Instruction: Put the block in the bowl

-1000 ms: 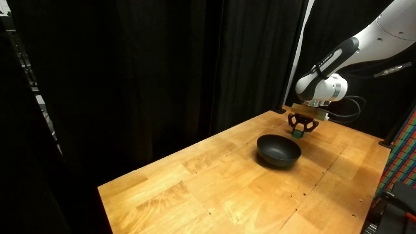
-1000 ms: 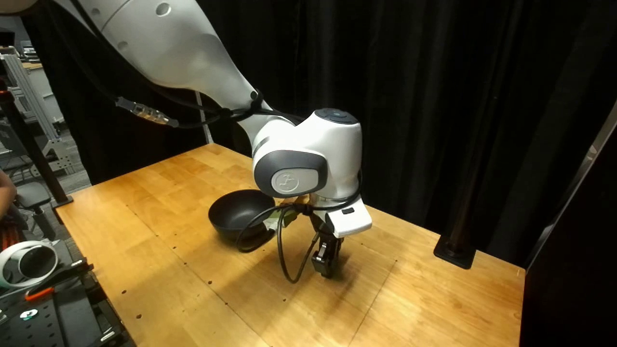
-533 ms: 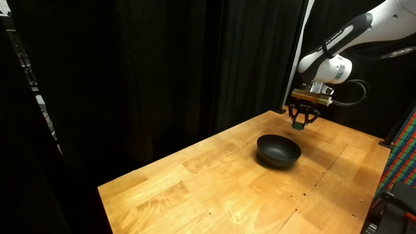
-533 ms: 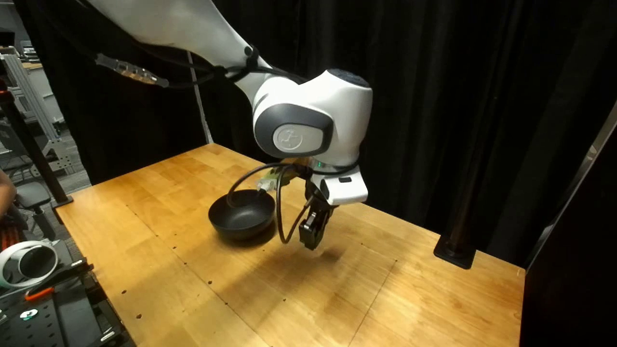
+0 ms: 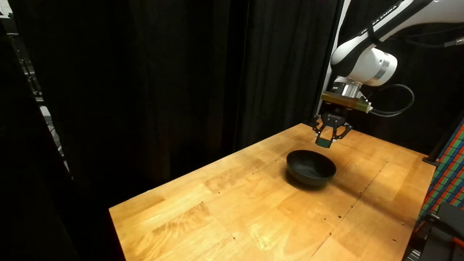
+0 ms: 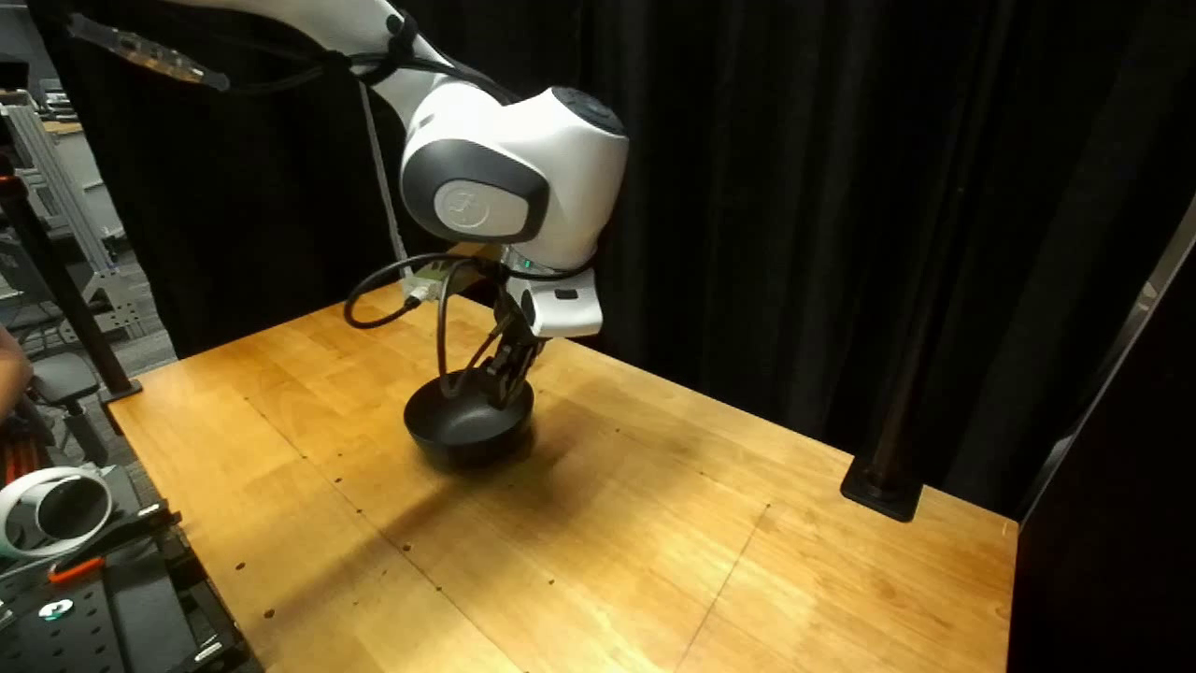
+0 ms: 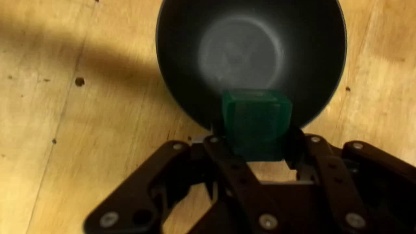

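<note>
We are recording the end effector [image 5: 323, 143] as pinching the green block [image 7: 256, 126] between its two fingers [image 7: 295, 143]; in the wrist view they are pressing at the block's nine and three o'clock sides; we are noting the black bowl [image 7: 239, 48] standing upright on the wooden surface [image 5: 235, 203]; in the wrist view the block is showing in front of the bowl's rim at six o'clock; in an exterior view we are seeing the block hanging above the rim at one o'clock, clear of the bowl, with the white arm [image 5: 373, 69] higher in the same direction; whether the block is hanging directly over the opening, we are not managing to tell; in the wrist view a shadow [image 7: 97, 61] is crossing the surface, running from the bowl between nine and ten o'clock; black curtains [image 5: 181, 90] are hanging behind the surface in both exterior views.
</note>
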Controlling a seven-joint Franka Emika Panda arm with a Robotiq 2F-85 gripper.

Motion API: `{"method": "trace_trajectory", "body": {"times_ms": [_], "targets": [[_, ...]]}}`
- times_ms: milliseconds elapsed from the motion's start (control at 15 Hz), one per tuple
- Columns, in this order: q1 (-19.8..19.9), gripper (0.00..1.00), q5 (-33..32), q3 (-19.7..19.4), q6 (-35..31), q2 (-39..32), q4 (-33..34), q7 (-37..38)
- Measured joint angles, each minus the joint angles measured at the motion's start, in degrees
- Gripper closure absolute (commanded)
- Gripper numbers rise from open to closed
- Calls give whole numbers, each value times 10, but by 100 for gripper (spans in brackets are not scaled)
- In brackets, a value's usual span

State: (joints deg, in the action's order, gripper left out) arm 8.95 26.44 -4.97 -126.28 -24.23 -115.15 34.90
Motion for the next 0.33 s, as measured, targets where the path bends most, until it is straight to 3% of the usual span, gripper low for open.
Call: {"method": "trace_trajectory", "body": {"times_ms": [67,267,333], "targets": [[-6,28,6,5,0,5,-14,-2],[-17,2,21,14,19,21,-43,-14],[-17,0,23,14,32,30,-50,-22]]}}
